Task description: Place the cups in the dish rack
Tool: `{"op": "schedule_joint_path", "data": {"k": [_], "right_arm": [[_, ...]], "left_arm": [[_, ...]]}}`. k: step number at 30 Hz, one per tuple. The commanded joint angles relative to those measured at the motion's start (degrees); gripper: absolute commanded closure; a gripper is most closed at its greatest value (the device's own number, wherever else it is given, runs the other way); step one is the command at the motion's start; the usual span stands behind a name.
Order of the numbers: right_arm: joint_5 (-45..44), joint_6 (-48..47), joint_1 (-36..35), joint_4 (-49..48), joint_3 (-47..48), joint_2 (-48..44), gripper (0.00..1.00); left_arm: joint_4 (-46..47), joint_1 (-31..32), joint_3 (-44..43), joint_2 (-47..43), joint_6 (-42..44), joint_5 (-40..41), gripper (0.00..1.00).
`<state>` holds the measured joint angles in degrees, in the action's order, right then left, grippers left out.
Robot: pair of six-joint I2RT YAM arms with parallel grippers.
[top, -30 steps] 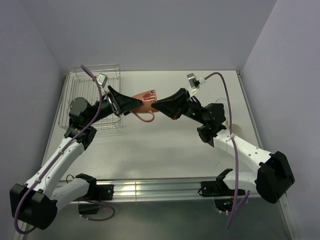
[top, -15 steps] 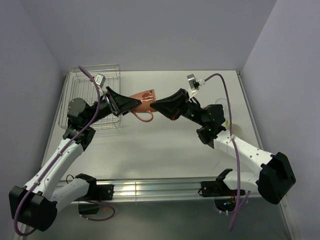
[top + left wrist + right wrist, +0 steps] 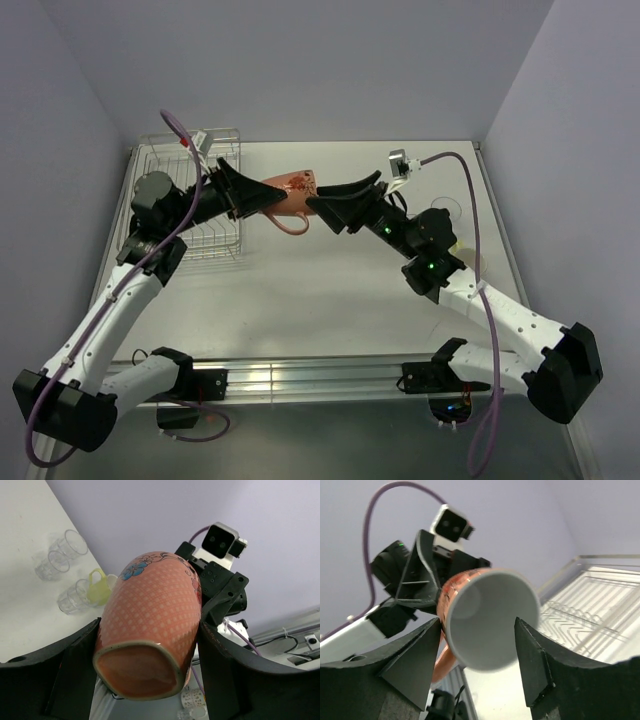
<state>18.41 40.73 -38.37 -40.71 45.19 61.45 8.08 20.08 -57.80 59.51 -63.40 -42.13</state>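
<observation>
Bare lilac walls, a white counter [image 3: 330,290]. Above it a terracotta mug [image 3: 288,192] hangs sideways in mid-air. Its base, at 9 o'clock, is clamped in the left hand [image 3: 262,192]. Its mouth, at 3 o'clock, faces the right hand [image 3: 320,200], whose fingers stand parted. The rack [image 3: 150,175] lies at 9 o'clock of the mug, nearer the left arm, which looks best placed to deliver it.
</observation>
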Motion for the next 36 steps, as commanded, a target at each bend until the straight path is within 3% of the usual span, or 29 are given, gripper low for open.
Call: {"op": "schedule_joint_path", "data": {"k": [1, 7, 12, 15, 16, 20, 28, 31, 36], "right_arm": [[-7.68, -2.67, 0.14, 6.86, 2.62, -2.64, 0.32], [-15.07, -3.2, 0.31, 14.41, 4.46, -4.32, 0.3], [-18.24, -3.73, 0.75, 20.92, 8.15, -3.36, 0.3], [-21.13, -5.04, 0.66, 26.54, 11.39, -1.51, 0.3], [-21.92, -5.83, 0.58, 29.52, 12.46, -0.12, 0.3], [-22.37, -7.68, 0.66, 35.16, 16.77, 3.76, 0.3], [-22.37, -10.49, 1.1, 40.26, 22.83, 11.48, 0.3], [-20.53, -11.11, 1.28, 40.27, 24.5, 14.04, 0.32], [-20.17, -12.17, 1.37, 41.59, 25.47, 17.21, 0.33]], "left_arm": [[1.78, -2.14, -5.82, -0.1, 2.13, 0.03, 1.0], [-2.09, -10.4, -9.69, 3.51, 4.76, -0.41, 1.0], [-12.71, -17.52, -16.98, 10.62, 11.0, 4.41, 1.0], [-23.58, -19.11, -26.37, 16.42, 18.73, 16.86, 1.0], [-25.98, -19.2, -31.53, 19.91, 22.49, 25.69, 1.0], [-33.38, -19.81, -44.39, 31.43, 28.06, 41.72, 1.0], [-51.38, -20.25, -81.39, 62.7, 34.12, 60.22, 1.0], [-51.58, -22.53, -85.1, 67.22, 35.53, 63.91, 1.0], [-48.68, -23.85, -80.46, 68.46, 37.81, 67.61, 1.0]]}}
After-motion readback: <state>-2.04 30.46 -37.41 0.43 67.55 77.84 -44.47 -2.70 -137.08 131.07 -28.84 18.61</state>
